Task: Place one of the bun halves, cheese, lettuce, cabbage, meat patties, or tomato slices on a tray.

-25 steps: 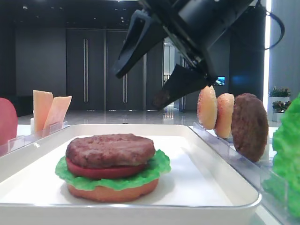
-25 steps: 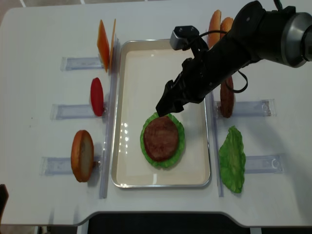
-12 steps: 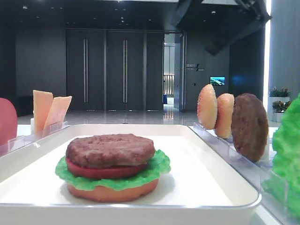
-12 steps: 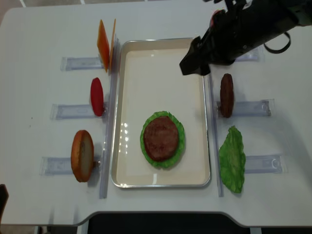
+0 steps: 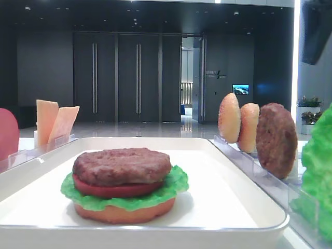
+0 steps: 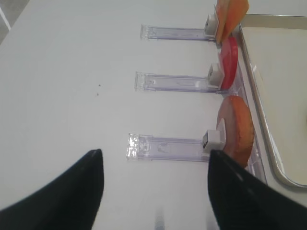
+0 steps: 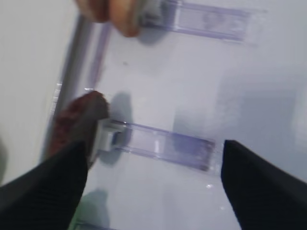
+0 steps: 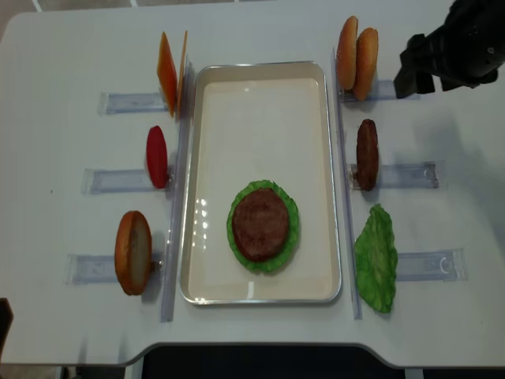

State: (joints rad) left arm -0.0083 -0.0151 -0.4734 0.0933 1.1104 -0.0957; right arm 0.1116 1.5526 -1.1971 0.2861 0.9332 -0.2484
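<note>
Low front cam sits close at the tray [image 5: 228, 155] near end, facing its far end, overhead cam looks straight down on my whole table [image 8: 63, 47], both share the tray, wrist cams close above each side's racks [image 6: 168, 82]

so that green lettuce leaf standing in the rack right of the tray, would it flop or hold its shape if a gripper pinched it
The lettuce leaf stands on edge in its clear rack without sagging, so it probably keeps its shape, with some bend. Its ruffled edge looks thin, so a pinch there may slip; the middle seems safer. It is likely light and could tip sideways once freed.
</note>
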